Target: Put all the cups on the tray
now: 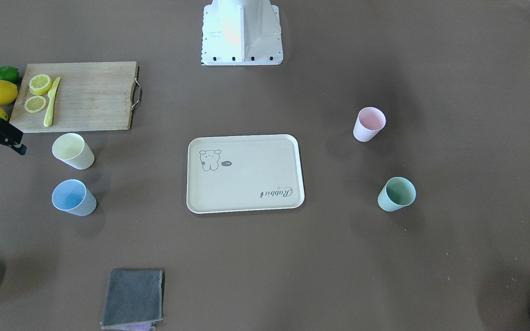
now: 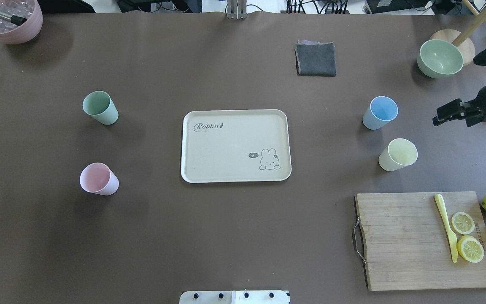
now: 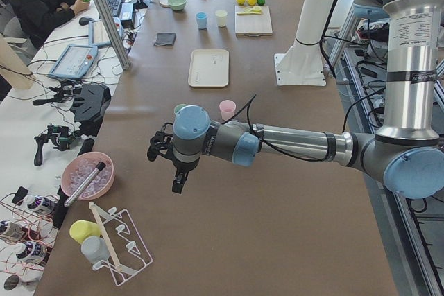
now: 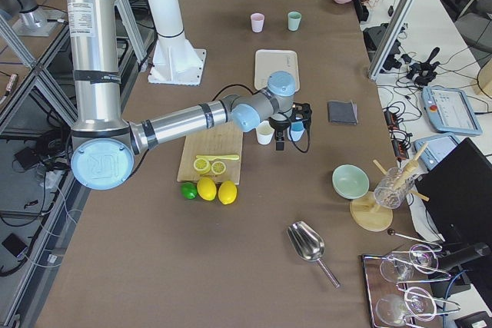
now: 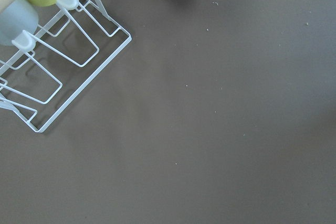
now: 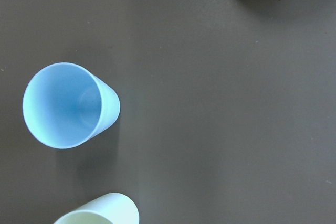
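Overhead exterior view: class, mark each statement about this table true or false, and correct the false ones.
1. The tray holds no cups. True.
2. The blue cup lies on its side. False: it stands upright.
3. The pink cup and green cup stand left of the tray. True.
4. The knife lies on the tray. False: it lies on the cutting board.
5. The right claw grips the yellow cup. False: it is apart from that cup, empty.
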Tool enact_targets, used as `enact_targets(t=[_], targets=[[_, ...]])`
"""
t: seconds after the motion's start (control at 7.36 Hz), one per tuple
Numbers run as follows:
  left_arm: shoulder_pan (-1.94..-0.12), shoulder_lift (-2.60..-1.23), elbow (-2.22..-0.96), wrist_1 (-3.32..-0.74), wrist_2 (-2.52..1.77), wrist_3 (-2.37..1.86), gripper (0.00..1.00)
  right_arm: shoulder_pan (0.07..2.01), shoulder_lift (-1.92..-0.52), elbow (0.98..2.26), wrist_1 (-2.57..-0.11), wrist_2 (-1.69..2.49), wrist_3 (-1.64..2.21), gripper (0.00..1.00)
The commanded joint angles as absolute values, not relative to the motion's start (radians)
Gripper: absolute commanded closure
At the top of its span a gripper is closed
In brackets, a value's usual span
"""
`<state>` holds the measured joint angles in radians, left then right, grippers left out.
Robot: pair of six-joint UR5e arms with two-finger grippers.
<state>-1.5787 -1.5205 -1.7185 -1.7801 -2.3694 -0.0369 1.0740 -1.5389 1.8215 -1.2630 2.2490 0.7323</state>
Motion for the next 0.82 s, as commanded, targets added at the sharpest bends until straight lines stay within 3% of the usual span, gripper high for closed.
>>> enact_targets(t=[0.0, 0.68], targets=[[-1.578, -1.516, -1.720, -1.781, -2.370, -0.035, 0.02, 0.997, -1.532, 1.839, -1.258, 2.218, 0.787, 0.00], [-1.578, -1.516, -1.723, -1.781, -2.370, -0.038, 0.02, 0.916, -1.543, 1.829, -1.258, 2.189, 0.813, 0.00]])
